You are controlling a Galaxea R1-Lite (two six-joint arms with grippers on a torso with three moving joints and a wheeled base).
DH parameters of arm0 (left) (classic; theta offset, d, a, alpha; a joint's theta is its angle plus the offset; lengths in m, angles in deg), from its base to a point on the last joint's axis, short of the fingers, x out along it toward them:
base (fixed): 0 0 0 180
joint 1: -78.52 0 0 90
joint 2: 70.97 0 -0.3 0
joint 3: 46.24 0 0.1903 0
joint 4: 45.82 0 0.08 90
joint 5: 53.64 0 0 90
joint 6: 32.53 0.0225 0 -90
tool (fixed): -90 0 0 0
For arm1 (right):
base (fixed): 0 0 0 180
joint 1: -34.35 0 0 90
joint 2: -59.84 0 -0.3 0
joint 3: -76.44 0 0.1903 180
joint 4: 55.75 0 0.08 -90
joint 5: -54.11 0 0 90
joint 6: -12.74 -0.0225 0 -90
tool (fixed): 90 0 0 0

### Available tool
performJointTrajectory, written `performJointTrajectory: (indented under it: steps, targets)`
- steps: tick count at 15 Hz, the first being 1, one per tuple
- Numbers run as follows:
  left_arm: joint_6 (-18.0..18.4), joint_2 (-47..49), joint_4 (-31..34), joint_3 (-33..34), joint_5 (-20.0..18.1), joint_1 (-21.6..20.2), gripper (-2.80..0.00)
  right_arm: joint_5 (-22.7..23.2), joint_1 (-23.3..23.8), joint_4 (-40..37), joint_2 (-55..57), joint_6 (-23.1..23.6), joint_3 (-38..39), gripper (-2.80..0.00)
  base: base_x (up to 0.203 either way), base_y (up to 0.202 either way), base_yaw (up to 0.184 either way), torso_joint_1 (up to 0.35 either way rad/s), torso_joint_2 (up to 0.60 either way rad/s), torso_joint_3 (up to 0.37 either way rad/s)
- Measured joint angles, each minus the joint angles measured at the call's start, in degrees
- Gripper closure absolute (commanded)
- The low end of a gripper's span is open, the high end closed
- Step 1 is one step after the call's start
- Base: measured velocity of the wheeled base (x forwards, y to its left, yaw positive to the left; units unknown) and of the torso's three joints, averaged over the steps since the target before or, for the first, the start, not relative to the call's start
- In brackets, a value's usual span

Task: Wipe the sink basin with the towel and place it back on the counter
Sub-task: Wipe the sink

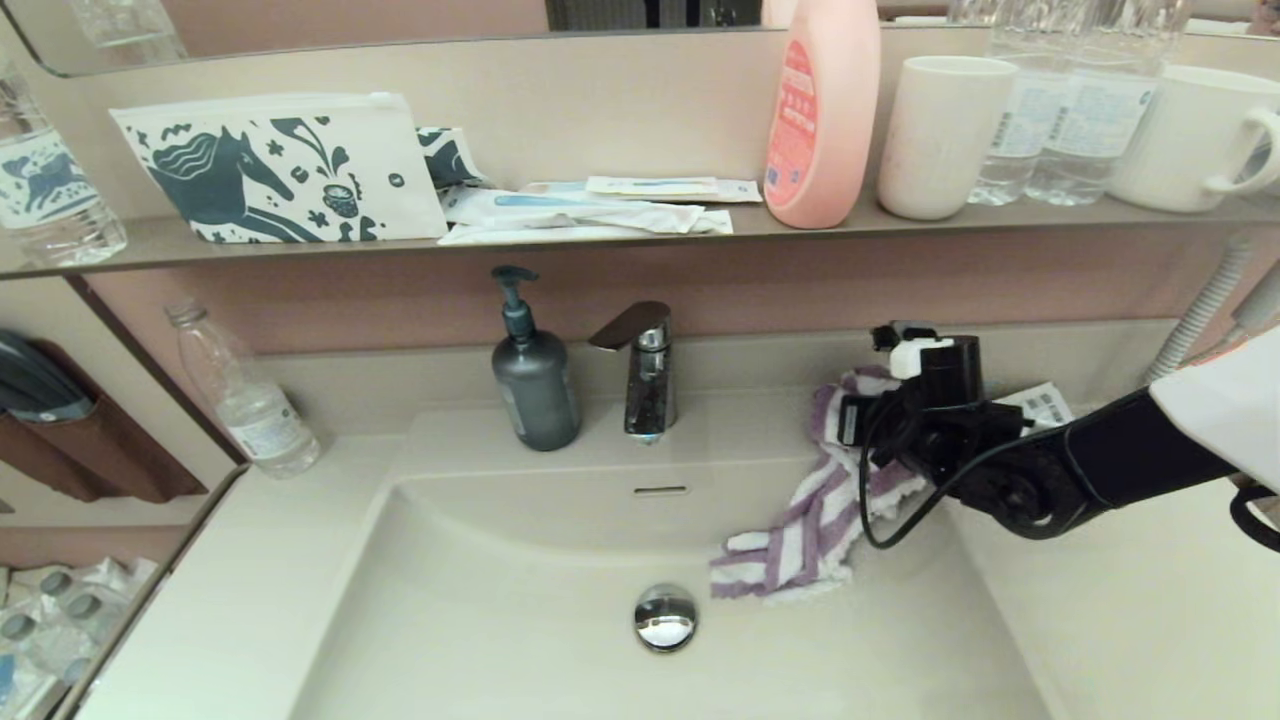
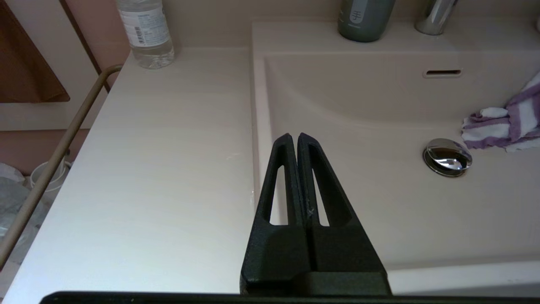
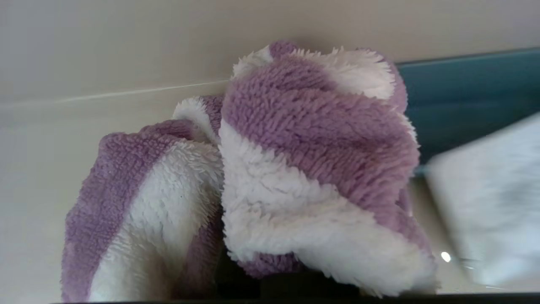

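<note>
The purple-and-white striped towel [image 1: 800, 530] hangs from my right gripper [image 1: 852, 420] at the basin's back right rim. Its lower end lies on the sink basin [image 1: 480, 620], just right of the chrome drain plug [image 1: 665, 617]. In the right wrist view the bunched towel [image 3: 295, 169] fills the space at the jaws and hides the fingers. My left gripper [image 2: 294, 137] is shut and empty, parked over the basin's left rim beside the counter [image 2: 168, 169]. It is out of the head view. The overflow slot [image 1: 661, 491] sits under the faucet.
A chrome faucet [image 1: 645, 370] and a grey pump bottle [image 1: 534, 380] stand behind the basin. A water bottle [image 1: 245, 395] is at the counter's back left. The shelf [image 1: 600, 240] above carries the horse pouch [image 1: 280, 170], a pink bottle [image 1: 822, 110] and cups. A barcode paper [image 1: 1042, 405] lies behind the right arm.
</note>
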Motion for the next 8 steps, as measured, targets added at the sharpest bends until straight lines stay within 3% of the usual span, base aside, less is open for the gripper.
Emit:
performJointTrajectory:
  steps: [4, 8]
  targets:
    - [-0.02, 0.0, 0.0, 0.0, 0.0, 0.0, 0.0, 0.08, 3.0, -0.09, -2.13, 0.04, 1.83, 0.0, 0.0, 0.0, 0.0, 0.0, 0.0, 0.0]
    - [-0.02, 0.0, 0.0, 0.0, 0.05, 0.0, 0.0, -0.45, -2.24, -0.07, -1.51, 0.15, 0.87, 0.0, 0.0, 0.0, 0.0, 0.0, 0.0, 0.0]
